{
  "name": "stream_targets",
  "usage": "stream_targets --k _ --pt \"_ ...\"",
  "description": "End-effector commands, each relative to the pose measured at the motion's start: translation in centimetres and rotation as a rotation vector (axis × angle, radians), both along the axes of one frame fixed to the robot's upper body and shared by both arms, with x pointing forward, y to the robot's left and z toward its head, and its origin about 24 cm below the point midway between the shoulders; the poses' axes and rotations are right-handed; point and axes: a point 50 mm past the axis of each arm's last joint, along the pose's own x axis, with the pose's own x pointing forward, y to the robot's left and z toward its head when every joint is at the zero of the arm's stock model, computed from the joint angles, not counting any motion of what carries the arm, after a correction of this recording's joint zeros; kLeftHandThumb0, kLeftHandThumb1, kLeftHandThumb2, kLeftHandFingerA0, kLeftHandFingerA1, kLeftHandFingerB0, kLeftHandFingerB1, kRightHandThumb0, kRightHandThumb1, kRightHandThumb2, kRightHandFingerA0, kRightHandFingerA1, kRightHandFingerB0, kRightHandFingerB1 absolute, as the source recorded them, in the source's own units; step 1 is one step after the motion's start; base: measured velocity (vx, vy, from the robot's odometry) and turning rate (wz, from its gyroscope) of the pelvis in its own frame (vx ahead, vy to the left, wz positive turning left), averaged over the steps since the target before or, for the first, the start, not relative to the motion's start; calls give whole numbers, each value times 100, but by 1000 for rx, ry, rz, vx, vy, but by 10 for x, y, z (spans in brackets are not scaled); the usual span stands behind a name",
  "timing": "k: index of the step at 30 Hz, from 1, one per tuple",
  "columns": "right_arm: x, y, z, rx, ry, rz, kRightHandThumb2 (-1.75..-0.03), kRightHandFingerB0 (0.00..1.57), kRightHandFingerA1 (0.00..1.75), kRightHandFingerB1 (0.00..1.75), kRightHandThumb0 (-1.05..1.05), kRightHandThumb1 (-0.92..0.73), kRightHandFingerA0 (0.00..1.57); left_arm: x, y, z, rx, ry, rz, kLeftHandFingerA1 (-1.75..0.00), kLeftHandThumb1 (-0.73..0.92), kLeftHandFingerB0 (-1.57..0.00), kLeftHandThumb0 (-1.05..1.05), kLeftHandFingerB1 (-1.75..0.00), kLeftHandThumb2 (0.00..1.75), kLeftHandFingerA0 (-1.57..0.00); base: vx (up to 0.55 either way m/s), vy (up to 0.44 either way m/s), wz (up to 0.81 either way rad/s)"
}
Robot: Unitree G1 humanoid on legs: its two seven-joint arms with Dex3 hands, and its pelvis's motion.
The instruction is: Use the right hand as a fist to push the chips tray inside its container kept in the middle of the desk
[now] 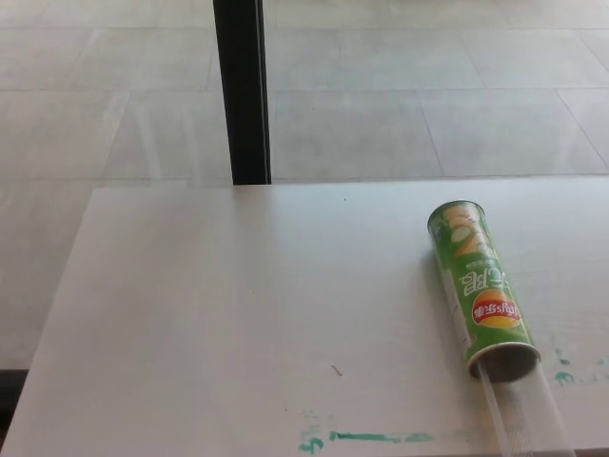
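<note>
A green chips container lies on its side on the white desk, right of centre, its open mouth facing the near edge. A clear plastic chips tray sticks out of that mouth and runs down to the bottom edge of the picture. Neither of my hands shows in the head view.
A black vertical post stands behind the desk's far edge, in front of a tiled floor. Green marker smudges mark the desk near its front edge, with more at the right by the container's mouth. The desk's left edge drops off at the lower left.
</note>
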Motion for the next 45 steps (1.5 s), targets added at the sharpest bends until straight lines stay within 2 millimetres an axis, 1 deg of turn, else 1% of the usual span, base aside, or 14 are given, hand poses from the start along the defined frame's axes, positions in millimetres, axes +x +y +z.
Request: stream_targets --k 1,8,9,14,15,17,18,19,23,35,36,37,38,45 --pt "-1 121 38 -78 21 691 -67 39 106 61 -58 -92 61 2 9 9 26 -29 -8 -162 70 -58 -86 -117 143 -136 0 0 0" --pt "-16 144 28 -163 223 930 -111 37 96 66 -54 -69 71 2 10 11 48 6 -50 -159 71 -37 -84 -103 144 -132 0 0 0" --pt "-19 146 27 -223 256 954 -64 49 95 60 -54 -84 80 1 10 11 51 9 -54 -175 92 -35 -105 -149 93 -72 0 0 0" --pt "-27 151 24 -372 363 1096 -66 42 94 60 -55 -87 74 0 10 11 47 2 -42 -175 92 -45 -105 -155 94 -74 0 0 0" --pt "-31 153 24 -400 386 1133 -64 46 89 59 -51 -82 78 -1 11 12 56 31 -62 -161 72 -54 -83 -112 145 -136 0 0 0" --pt "-35 155 23 -467 410 1164 -64 48 85 58 -50 -81 80 -2 11 12 55 39 -73 -175 92 -41 -105 -145 96 -67 0 0 0" --pt "-37 156 22 -477 423 1187 -63 50 84 58 -49 -80 80 -3 11 12 58 43 -71 -169 72 -46 -91 -111 146 -147 0 0 0" --pt "-39 157 21 -482 433 1187 -62 53 82 59 -55 -80 83 -3 12 13 56 39 -61 -175 92 -38 -105 -145 95 -69 0 0 0" --pt "-50 165 7 -511 468 1231 -62 58 84 61 -50 -78 86 -3 12 13 76 80 -100 -162 73 -41 -80 -102 145 -142 0 0 0" --pt "-50 177 -16 -951 543 1351 -60 69 83 59 -55 -73 95 -4 12 12 61 55 -70 -160 66 -36 -79 -99 140 -142 0 0 0" --pt "-48 176 -16 -985 542 1340 -60 72 80 60 -54 -72 98 -4 11 12 54 49 -60 -175 92 -35 -105 -141 95 -67 0 0 0" --pt "-45 173 -15 -1037 540 1324 -60 72 80 60 -54 -72 98 -4 11 11 44 38 -44 -175 92 -35 -105 -141 95 -67 0 0 0" --pt "-41 171 -16 -1096 532 1294 -61 74 78 58 -58 -71 102 -3 12 12 60 66 -59 -164 68 -47 -83 -106 143 -146 0 0 0" --pt "-29 160 -21 -1273 642 1237 -63 78 68 55 -62 -74 102 -5 12 13 82 97 -115 -159 72 -61 -75 -111 144 -144 0 0 0"
